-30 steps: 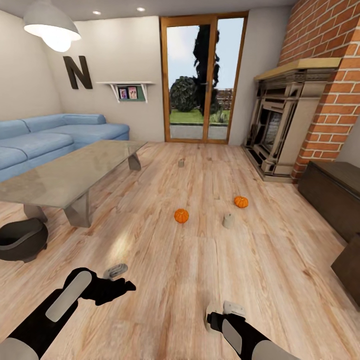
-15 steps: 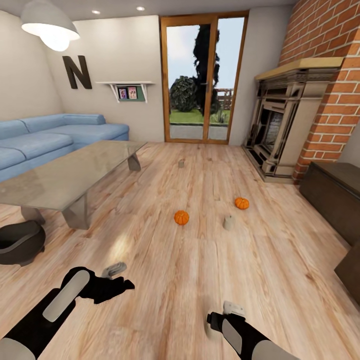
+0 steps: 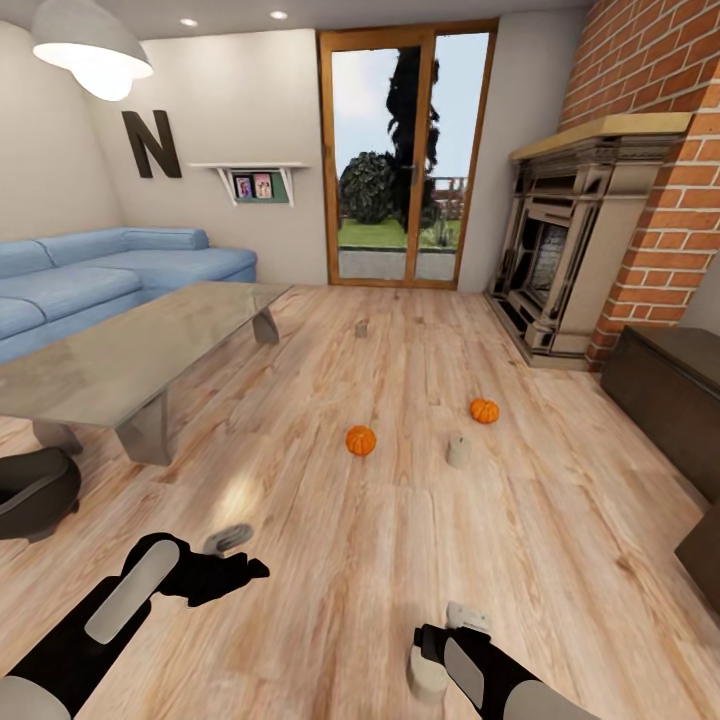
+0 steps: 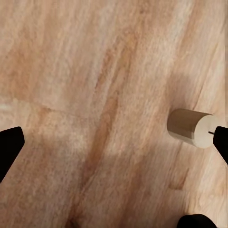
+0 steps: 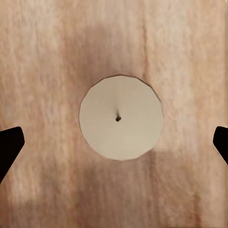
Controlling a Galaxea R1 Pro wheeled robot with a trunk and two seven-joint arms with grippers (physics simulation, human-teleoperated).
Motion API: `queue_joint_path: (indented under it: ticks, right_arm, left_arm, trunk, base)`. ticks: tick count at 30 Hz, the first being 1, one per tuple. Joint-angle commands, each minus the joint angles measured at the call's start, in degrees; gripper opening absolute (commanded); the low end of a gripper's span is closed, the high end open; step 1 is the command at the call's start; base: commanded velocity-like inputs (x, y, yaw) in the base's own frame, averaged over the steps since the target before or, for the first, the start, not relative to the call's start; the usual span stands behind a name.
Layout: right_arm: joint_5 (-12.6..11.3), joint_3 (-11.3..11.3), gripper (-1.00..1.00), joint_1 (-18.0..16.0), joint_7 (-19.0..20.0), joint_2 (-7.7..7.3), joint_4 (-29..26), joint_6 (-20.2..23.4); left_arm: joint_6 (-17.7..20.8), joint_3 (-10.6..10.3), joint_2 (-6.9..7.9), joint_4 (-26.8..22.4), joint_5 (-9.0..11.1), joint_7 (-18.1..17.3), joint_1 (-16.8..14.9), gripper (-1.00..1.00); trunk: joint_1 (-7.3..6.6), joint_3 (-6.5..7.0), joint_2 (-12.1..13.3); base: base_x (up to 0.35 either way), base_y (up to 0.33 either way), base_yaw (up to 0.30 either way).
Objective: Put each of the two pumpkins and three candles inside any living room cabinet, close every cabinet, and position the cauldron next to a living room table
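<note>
right gripper [image 5: 115, 142] hangs spread wide over an upright candle [image 5: 120, 117] on the floor; left gripper [image 4: 114, 142] is spread too.

Two small ribbed orange pumpkins sit on the plank floor, one nearer [image 3: 361, 440] and one farther right [image 3: 485, 411]. Cream stubby candles number what looks like three: one upright beneath the right arm [image 3: 428, 680], one mid-floor [image 3: 459, 451], one distant and small [image 3: 362, 327]. One dark round cauldron [image 3: 35, 492]. One glossy grey bench [image 3: 120, 355].
</note>
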Motion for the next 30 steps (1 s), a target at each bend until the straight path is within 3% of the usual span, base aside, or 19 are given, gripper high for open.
queue_joint_path:
  ticks: [1,10,18,23,30]
  right_arm:
    - [-0.41,0.49,1.00,0.00,-0.39,-0.02,-0.14,0.34]
    - [-0.42,0.49,1.00,0.00,-0.39,-0.03,-0.14,-0.90]
    - [-0.41,0.55,1.00,0.00,-0.39,-0.02,-0.14,-2.95]
    - [-0.41,0.57,1.00,0.00,-0.36,0.03,-0.16,-3.91]
    - [-0.42,2.99,1.00,-0.08,-0.39,0.21,-0.57,-3.90]
  left_arm:
    - [-0.01,-0.13,0.02,-0.08,0.59,0.60,-0.04,1.00]
    - [0.01,-0.12,0.01,-1.81,0.77,0.65,-0.04,1.00]
    - [0.22,-0.02,0.13,-2.57,1.03,0.55,-0.06,1.00]
    - [2.03,0.92,0.23,-7.84,5.60,0.62,0.14,1.00]
    - [2.45,1.17,1.18,-9.43,6.73,0.67,0.22,1.00]
  trunk:
    - [0.00,-0.05,-0.02]
    - [0.00,-0.05,-0.02]
    - [0.20,-1.83,-0.13]
    - [0.33,-2.93,-0.20]
    - [0.51,-4.49,-0.29]
  base:
    - [0.050,-0.031,0.000]
    - [0.011,-0.007,0.000]
    - [0.000,0.000,0.000]
    - [0.000,0.000,0.000]
    - [0.000,0.000,0.000]
